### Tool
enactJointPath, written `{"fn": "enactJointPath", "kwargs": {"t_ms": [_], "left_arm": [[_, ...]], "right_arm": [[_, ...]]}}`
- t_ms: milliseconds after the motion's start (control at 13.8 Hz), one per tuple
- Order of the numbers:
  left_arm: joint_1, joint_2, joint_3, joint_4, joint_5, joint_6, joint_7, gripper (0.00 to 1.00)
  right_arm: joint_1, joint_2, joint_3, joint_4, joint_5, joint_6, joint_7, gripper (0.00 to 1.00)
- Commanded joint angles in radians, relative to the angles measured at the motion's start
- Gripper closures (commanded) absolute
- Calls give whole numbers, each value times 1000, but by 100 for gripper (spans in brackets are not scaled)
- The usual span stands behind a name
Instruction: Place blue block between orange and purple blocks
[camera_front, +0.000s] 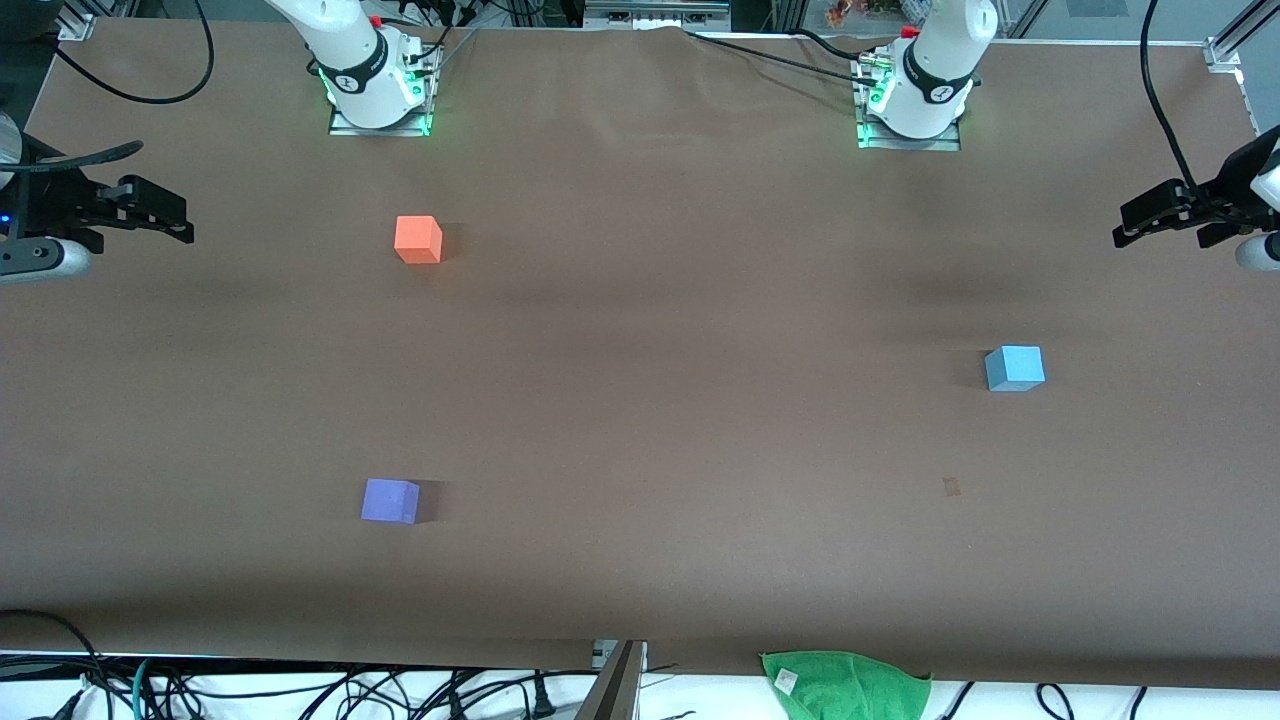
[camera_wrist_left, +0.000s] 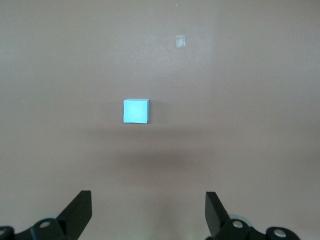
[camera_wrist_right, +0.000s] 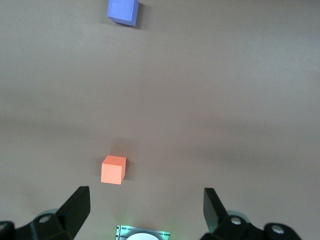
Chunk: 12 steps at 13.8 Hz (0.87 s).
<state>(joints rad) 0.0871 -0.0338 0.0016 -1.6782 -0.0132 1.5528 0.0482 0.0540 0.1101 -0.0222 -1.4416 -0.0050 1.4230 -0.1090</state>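
Note:
The blue block (camera_front: 1014, 368) sits on the brown table toward the left arm's end; it also shows in the left wrist view (camera_wrist_left: 136, 111). The orange block (camera_front: 418, 240) and the purple block (camera_front: 390, 501) sit toward the right arm's end, the purple one nearer the front camera, with a wide gap between them. Both show in the right wrist view, orange (camera_wrist_right: 113, 170) and purple (camera_wrist_right: 123, 11). My left gripper (camera_front: 1120, 228) is open and empty, raised over the left arm's end of the table (camera_wrist_left: 148, 197). My right gripper (camera_front: 188, 222) is open and empty over the right arm's end (camera_wrist_right: 146, 194).
A green cloth (camera_front: 845, 685) lies at the table's edge nearest the front camera. A small tape mark (camera_front: 951, 487) is on the table near the blue block, nearer the front camera. Cables hang along the table edges. The right arm's base plate (camera_wrist_right: 143, 233) shows under its gripper.

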Motion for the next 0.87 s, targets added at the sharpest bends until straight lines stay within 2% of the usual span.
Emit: {"fn": "enactJointPath", "kwargs": {"t_ms": [0, 794], "left_arm": [[8, -5, 0, 11, -21, 9, 12, 0], [31, 12, -3, 40, -7, -2, -1, 0]], "right_arm": [[-10, -4, 2, -2, 17, 5, 0, 0], [-10, -4, 2, -2, 19, 10, 2, 0]]}}
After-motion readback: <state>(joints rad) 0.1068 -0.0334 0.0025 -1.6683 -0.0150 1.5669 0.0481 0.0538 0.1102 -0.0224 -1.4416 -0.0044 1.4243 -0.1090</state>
